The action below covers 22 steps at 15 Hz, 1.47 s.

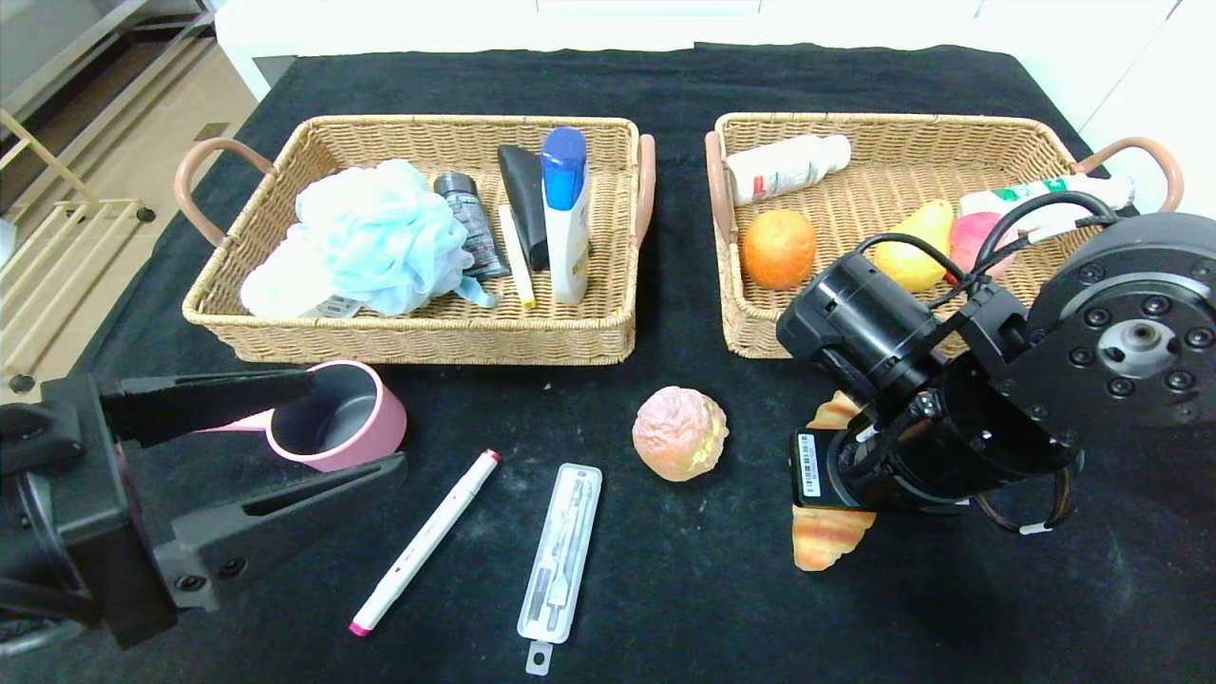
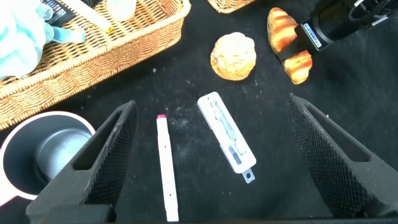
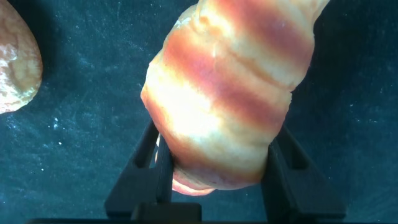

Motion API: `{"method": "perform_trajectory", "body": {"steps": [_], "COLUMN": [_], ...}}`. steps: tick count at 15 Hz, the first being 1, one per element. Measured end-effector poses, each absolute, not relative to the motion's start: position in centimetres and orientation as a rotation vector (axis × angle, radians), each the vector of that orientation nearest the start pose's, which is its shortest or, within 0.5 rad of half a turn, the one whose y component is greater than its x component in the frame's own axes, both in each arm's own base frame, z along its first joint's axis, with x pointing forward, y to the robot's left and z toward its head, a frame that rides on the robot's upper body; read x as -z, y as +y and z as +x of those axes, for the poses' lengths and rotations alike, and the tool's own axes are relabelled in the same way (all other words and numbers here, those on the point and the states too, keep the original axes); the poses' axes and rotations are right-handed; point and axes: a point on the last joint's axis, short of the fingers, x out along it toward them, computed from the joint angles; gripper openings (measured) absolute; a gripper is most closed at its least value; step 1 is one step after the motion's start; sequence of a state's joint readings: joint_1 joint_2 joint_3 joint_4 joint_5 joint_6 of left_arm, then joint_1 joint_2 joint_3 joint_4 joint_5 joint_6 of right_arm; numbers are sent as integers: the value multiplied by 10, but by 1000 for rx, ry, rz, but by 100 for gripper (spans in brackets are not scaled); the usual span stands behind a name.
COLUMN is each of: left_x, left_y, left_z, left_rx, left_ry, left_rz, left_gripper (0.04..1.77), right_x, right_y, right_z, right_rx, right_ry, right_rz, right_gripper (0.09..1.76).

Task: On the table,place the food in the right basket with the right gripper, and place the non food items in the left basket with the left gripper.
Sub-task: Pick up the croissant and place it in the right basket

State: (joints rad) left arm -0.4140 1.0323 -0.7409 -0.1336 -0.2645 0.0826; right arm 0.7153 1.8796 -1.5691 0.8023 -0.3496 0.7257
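We are pinching the croissant with our right hand, its two fingers pressing against the pastry's flanks while it is lying on the black desk, in front of the right basket. In the head view the arm is covering the middle of the croissant, so only its two tips are showing, one above the wrist and one below. Just to its left, the round bun is sitting on the desk, apart from the croissant.

Our left hand is hovering low at the front-left of the desk with its fingers spread wide and gripping nothing. The pink cup is standing between and behind them, close to the upper finger. Near it, the white marker with pink ends is lying at a slant, and the clear plastic case is lying just beside it toward the bun.

The right basket is already holding an orange, a yellow pear, a pink fruit, a white bottle and a white tube. The left basket is holding a pale blue bath pouf, a grey bottle, a dark tube, a blue-capped white bottle and a thin white stick.
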Motion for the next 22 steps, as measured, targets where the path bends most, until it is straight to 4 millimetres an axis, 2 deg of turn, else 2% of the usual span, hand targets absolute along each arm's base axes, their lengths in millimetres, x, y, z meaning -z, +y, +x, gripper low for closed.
{"method": "perform_trajectory", "body": {"steps": [6, 8, 14, 22], "left_x": [-264, -263, -262, -262], "left_y": [-60, -60, -61, -61], "left_z": [122, 122, 124, 124], "left_rx": [683, 683, 684, 683], "left_ry": [134, 134, 142, 141], "left_rz": [91, 91, 92, 92], "left_gripper": [172, 172, 172, 172], "right_x": [-213, -219, -260, -311], "right_y": [208, 206, 196, 180], "right_z": [249, 245, 222, 225], "right_rx": [35, 36, -47, -137], "right_ry": [1005, 994, 925, 719], "right_rz": [89, 84, 60, 67], "right_gripper": [83, 83, 83, 83]}}
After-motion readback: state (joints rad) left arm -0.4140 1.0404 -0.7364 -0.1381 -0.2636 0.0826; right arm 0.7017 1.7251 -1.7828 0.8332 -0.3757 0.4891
